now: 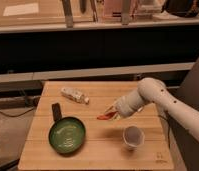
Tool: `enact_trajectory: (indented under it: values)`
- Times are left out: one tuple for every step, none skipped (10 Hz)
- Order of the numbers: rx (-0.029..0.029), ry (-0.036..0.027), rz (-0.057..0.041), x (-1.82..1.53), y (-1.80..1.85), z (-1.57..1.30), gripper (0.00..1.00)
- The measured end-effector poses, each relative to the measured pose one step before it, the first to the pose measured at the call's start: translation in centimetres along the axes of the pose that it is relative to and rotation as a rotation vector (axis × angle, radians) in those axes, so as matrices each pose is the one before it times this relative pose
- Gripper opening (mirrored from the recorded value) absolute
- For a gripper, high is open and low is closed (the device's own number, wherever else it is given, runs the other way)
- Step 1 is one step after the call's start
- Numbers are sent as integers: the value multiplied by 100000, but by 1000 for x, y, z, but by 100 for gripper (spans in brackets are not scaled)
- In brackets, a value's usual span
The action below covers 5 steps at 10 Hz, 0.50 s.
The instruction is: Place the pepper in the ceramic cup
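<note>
Camera view: gripper (pixel 113 113) hangs over the wooden counter (pixel 98 150), roughly centre, arm coming in from 3 o'clock. Fingers pinched on the pepper (pixel 104 116); its orange-red tip pokes out toward 8 o'clock, clear of the counter surface as far as I can tell

Ceramic cup (pixel 133 136) sits upright on the counter at about 5 o'clock from the gripper, near but not under it. Pepper is not yet over the cup mouth

Handling read (judgement):
- pepper looks light and slender, tapered, probably a smooth toy skin, so slippery under a pinch; likely to pivot in the grip if held near one end
- grip seems to be on the thicker end, thin tip free. That suits dropping it tip-down or flat into the cup
- pepper length is close to the cup's width, so it may bridge the rim or lean out rather than drop in clean; angle it downward before release
- cup is small, light, rigid and likely tips or slides if nudged by the fingers; keep clearance from the rim

Elsewhere: green pan (pixel 67 136) at 8 o'clock from the gripper, clear bottle (pixel 74 95) lying at 10 o'clock, both well apart from the cup and out of the path
</note>
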Motion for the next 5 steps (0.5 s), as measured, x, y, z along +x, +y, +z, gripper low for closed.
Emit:
enact_trajectory:
  values:
    - [366, -382, 938, -80, 345, -410, 0]
    - [513, -320, 943, -4, 404, -436, 0]
    - [22, -226, 547, -80, 341, -307, 0]
    - [450, -339, 1122, -1, 530, -543, 0]
    - [331, -151, 753, 4, 523, -503, 0]
